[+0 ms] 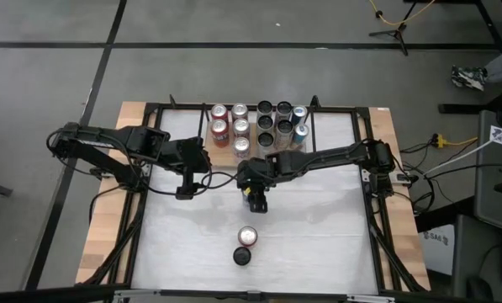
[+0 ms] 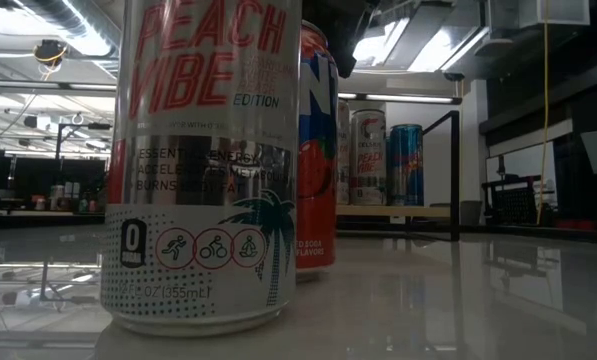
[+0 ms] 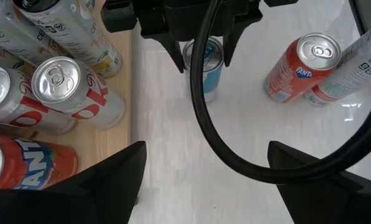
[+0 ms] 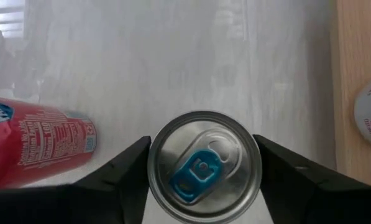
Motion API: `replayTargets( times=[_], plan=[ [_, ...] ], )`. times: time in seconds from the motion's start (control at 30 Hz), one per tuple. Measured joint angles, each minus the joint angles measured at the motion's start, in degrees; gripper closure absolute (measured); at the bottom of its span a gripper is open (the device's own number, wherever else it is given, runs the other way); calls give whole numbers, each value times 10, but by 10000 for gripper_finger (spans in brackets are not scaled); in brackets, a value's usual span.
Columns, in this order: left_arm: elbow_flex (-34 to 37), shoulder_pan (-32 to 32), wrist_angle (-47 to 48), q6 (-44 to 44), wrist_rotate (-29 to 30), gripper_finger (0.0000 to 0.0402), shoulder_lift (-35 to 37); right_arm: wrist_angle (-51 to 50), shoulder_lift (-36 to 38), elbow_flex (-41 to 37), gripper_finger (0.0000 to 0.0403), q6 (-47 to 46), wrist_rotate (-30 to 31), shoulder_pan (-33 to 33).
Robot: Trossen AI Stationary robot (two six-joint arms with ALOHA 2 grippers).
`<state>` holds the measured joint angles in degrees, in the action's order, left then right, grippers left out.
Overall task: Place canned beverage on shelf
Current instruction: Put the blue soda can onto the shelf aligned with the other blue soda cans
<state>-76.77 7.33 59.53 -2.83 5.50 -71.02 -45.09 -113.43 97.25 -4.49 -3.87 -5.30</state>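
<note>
As right end effector [image 4: 204, 163] brackets it, blue-tabbed can [image 4: 204, 167] upright.

Quick headcount: one shelf [image 1: 223, 151], and I get roughly thirteen cans packed on it, five with light tops [image 1: 240, 127], six dark tops [image 1: 265, 123] and two blue ones [image 1: 300, 131], though they're tight so I could be off by one. One blue-tab can [image 4: 204, 167] sits right between the right gripper's [image 1: 257, 202] fingers. Two loose cans stand past that gripper on the side away from the shelf: one red [image 1: 248, 236], one dark-topped [image 1: 242, 255]. Two arms, two grippers total.
</note>
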Motion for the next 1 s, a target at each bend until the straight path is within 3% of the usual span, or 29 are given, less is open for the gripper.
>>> replayTargets(
  times=[0.13,0.67,1.0],
  plan=[
    [0,0,0,0,0,74,0,0,0,0,172,0,-5,0],
    [0,0,-1,0,0,74,0,-19,9,-1,170,0,-17,1],
    [0,0,-2,-1,0,74,0,-77,59,-1,167,-2,-28,1]
  ],
)
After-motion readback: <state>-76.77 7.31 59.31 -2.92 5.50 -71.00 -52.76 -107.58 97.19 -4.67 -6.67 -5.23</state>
